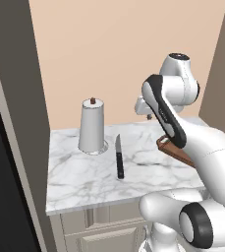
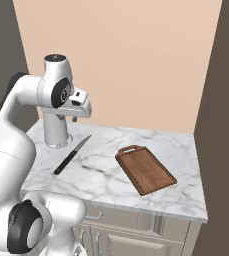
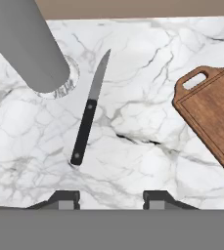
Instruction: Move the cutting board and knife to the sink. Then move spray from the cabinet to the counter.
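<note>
My gripper (image 3: 111, 199) hangs above the counter (image 3: 147, 161) with its tips parted to a moderate gap and nothing between them. Looking down along it, I see the knife (image 3: 87, 119) lying flat just ahead and slightly to one side, its black handle toward me and its blade pointing at the back wall. The cutting board (image 3: 213, 114) lies apart from it on the other side, handle end toward the wall. A paper-towel roll (image 3: 28, 46) stands just beside the knife's tip.

Neither item has gone to the sink yet, I judge. The knife lies thin and flat on the marble, so a descent that stops short could close on air, and an off-centre one could skid it toward the roll. The board is wide and flat, and I doubt the fingers can span it except at the rim or handle.

My arm hides most of the board from the left base camera; the right base camera shows it whole.
</note>
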{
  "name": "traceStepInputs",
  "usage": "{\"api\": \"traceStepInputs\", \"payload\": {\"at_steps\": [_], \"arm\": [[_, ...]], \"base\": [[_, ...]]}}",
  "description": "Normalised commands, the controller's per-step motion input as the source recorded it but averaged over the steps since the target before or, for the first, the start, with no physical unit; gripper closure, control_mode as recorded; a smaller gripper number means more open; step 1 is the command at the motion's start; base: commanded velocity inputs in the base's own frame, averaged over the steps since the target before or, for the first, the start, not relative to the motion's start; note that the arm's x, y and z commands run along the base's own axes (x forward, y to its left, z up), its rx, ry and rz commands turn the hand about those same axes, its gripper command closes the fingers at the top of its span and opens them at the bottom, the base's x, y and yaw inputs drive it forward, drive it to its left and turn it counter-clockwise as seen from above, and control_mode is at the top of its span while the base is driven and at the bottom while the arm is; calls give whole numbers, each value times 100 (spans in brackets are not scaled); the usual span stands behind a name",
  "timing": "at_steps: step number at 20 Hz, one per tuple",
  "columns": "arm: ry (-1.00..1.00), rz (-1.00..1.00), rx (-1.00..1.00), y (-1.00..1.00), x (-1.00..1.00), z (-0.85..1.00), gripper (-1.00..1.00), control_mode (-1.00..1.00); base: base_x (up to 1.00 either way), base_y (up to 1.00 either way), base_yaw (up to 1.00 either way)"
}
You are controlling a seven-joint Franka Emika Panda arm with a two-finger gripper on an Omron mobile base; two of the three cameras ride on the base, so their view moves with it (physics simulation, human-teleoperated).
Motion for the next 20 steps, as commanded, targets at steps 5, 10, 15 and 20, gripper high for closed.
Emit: {"api": "traceStepInputs", "payload": {"at_steps": [5,10,15,20], "arm": [[-5,1,-2,12,-21,0,-100,-100],[-3,0,-1,8,-41,0,-100,-100],[0,0,0,9,-39,-3,-100,-100],[1,0,0,22,-30,-16,-100,-100]], "base": [[0,0,0],[0,0,0],[0,0,0],[0,0,0]]}}
